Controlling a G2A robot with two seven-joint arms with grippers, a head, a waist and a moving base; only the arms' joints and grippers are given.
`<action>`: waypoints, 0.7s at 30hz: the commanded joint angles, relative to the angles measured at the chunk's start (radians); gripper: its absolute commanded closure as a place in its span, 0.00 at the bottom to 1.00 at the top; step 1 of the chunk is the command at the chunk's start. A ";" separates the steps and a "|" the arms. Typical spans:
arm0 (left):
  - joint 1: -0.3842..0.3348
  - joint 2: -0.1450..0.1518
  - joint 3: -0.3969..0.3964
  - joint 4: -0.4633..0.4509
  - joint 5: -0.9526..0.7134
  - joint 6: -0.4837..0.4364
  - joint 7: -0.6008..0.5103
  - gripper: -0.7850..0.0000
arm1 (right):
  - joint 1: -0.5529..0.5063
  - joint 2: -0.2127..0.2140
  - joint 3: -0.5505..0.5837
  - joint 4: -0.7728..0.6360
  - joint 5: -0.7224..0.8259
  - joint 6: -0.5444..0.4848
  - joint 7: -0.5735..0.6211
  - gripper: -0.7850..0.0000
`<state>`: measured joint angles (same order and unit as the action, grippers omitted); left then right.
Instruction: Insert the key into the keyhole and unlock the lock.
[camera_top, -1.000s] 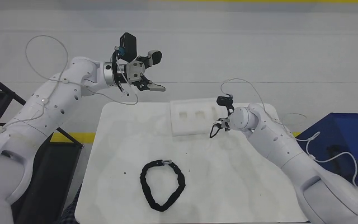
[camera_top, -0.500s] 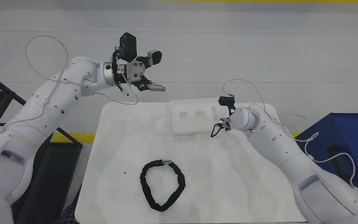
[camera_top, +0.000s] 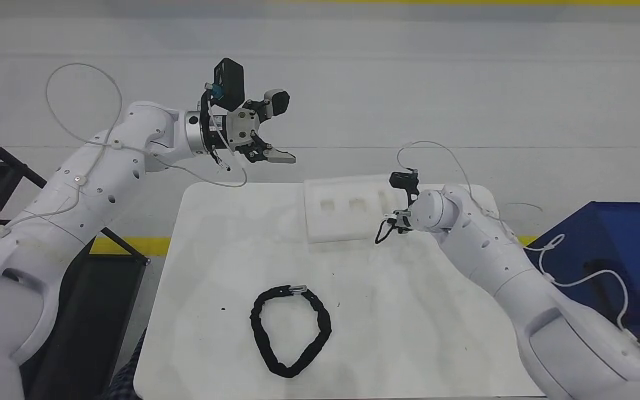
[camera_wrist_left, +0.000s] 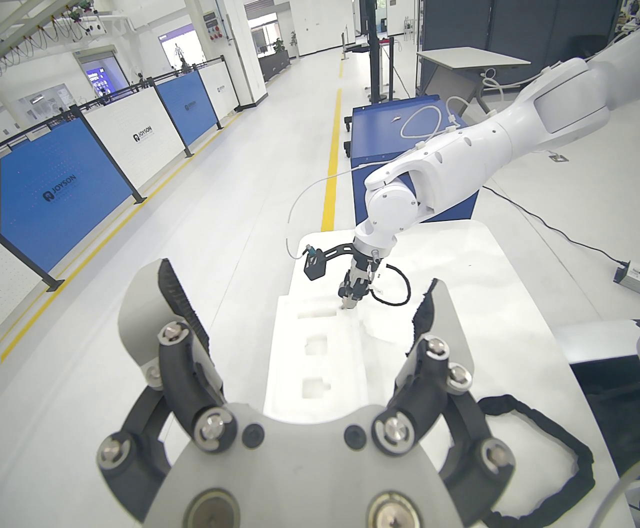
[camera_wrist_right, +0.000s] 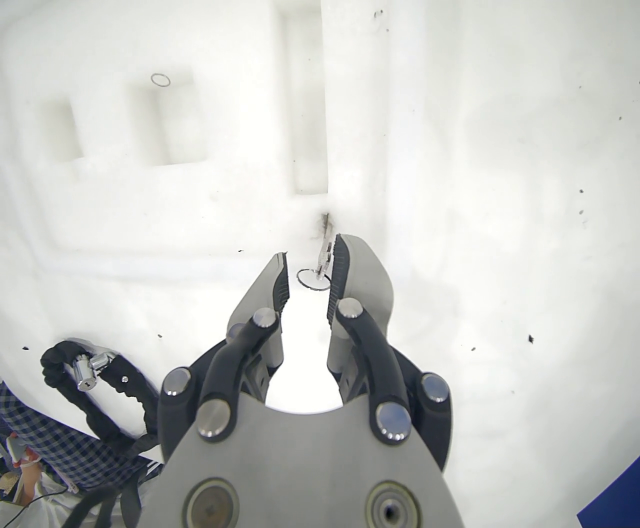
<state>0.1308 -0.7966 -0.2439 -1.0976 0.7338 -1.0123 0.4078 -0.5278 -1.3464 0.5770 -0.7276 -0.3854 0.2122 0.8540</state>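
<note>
A small silver key (camera_wrist_right: 325, 248) stands upright in a slit at the edge of the white foam block (camera_top: 345, 210), its ring (camera_wrist_right: 306, 285) lying below it. My right gripper (camera_wrist_right: 312, 250) is open, with a finger on each side of the key; the key sits close against one pad (camera_wrist_right: 336, 270). The black chain lock (camera_top: 290, 330) lies coiled at the table's front, and its silver cylinder (camera_wrist_right: 87, 374) is visible. My left gripper (camera_wrist_left: 300, 280) hangs open and empty, high above the table's far left corner (camera_top: 265, 130).
The foam block (camera_wrist_left: 320, 350) has several rectangular recesses, one holding a loose thin ring (camera_wrist_right: 160, 80). The white table (camera_top: 450, 330) is bare around the chain. A blue cabinet (camera_top: 600, 240) stands off the table's right side.
The right wrist has shifted very slightly at the foam block's edge. The left arm and the chain lock have not moved.
</note>
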 joint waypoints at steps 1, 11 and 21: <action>0.000 0.000 0.000 0.000 0.000 0.000 0.000 0.00 | 0.003 -0.006 0.001 0.016 0.003 -0.005 0.000 0.82; 0.000 0.000 0.000 0.000 0.000 0.000 0.000 0.00 | 0.020 -0.041 0.004 0.098 0.015 -0.027 -0.009 0.84; 0.000 0.000 0.000 0.000 0.000 0.000 0.000 0.00 | 0.038 -0.074 0.008 0.178 0.022 -0.048 -0.027 0.90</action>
<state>0.1308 -0.7966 -0.2439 -1.0976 0.7338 -1.0123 0.4078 -0.4912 -1.4180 0.5850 -0.5557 -0.3628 0.1647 0.8282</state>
